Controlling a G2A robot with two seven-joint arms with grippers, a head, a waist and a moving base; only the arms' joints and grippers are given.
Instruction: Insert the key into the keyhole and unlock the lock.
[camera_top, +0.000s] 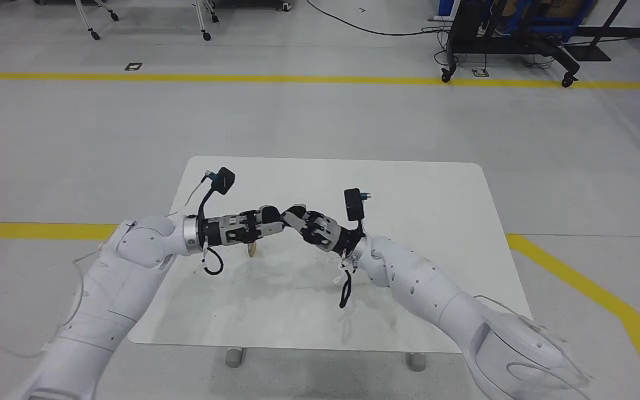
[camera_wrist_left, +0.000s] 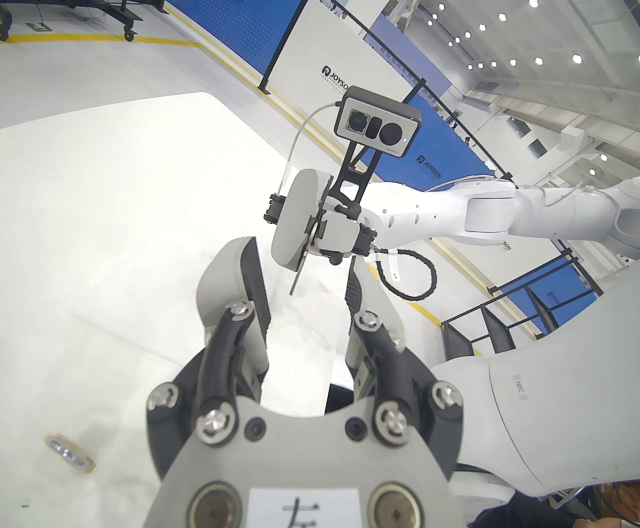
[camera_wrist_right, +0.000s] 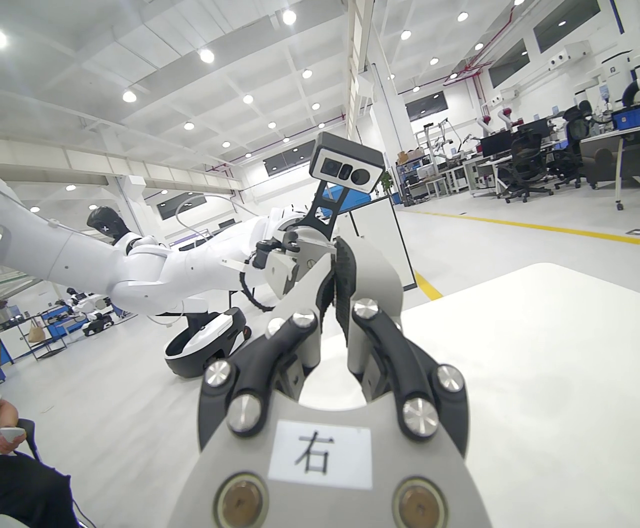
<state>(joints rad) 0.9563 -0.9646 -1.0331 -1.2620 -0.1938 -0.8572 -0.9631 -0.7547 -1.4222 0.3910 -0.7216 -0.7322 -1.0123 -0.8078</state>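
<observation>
My right gripper (camera_wrist_right: 331, 282) is shut on a thin metal key (camera_wrist_left: 299, 272), whose blade sticks out below the closed fingers. It hangs above the middle of the white table (camera_top: 420, 210), tip to tip with my left gripper (camera_wrist_left: 305, 287). The left gripper is open, with nothing between its pads, and faces the right gripper (camera_wrist_left: 312, 235) from a short distance. The two meet at the table's centre, left gripper (camera_top: 272, 218) beside right gripper (camera_top: 296, 215). A small brass lock (camera_wrist_left: 67, 452) lies flat on the table below the left gripper, seen from above as the lock (camera_top: 252, 246).
Apart from the lock, the white tabletop (camera_wrist_left: 100, 200) is bare all around the grippers. Its far corner (camera_wrist_left: 205, 95) and the floor with yellow lines lie beyond. A person's hand (camera_wrist_right: 7, 425) shows low at the edge of the right wrist view, away from the table.
</observation>
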